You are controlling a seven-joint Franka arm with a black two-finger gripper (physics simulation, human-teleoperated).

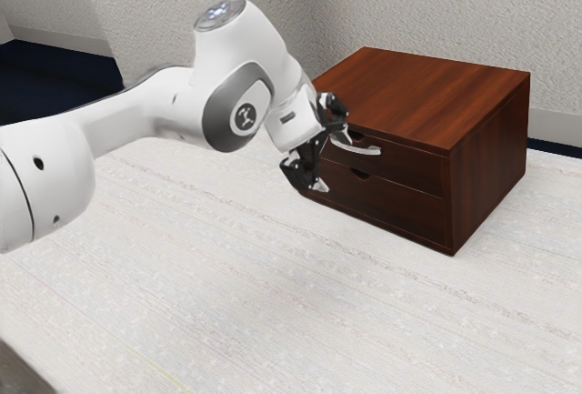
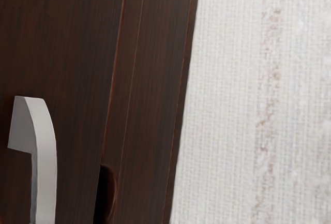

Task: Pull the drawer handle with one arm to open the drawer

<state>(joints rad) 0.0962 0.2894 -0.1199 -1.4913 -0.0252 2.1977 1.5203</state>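
Nearest to us lies the pale, grainy white desk (image 1: 273,321), bare across its whole front stretch, with nothing standing between us and the cabinet. Over it our white seven-joint arm (image 1: 136,121) comes in from the exterior view's left, its thick forearm lying nearly level above the surface and the wrist bent down and toward the exterior view's right. At its end the black jaws stand wide apart, one finger high and one low, right against the front of the dark reddish-brown wooden cabinet (image 1: 427,94). The near end of the curved silver drawer handle (image 1: 359,146) sits in the gap between them. We cannot tell whether either finger touches it. The handle is fixed to the upper drawer front (image 1: 400,159), which looks flush with the lower drawer front (image 1: 391,201) beneath it, so the drawer appears shut. The lower front carries only a small rounded finger notch (image 2: 106,193) at its top edge. In the wrist view the handle curves out from the wood grain just beside that notch, and the cabinet's edge meets the desk beyond it. The cabinet rests on the desk toward the exterior view's right. Behind it rise a rough off-white wall (image 1: 436,3) with a pale baseboard (image 1: 555,126), and a dark blue floor (image 1: 55,71) farther back.
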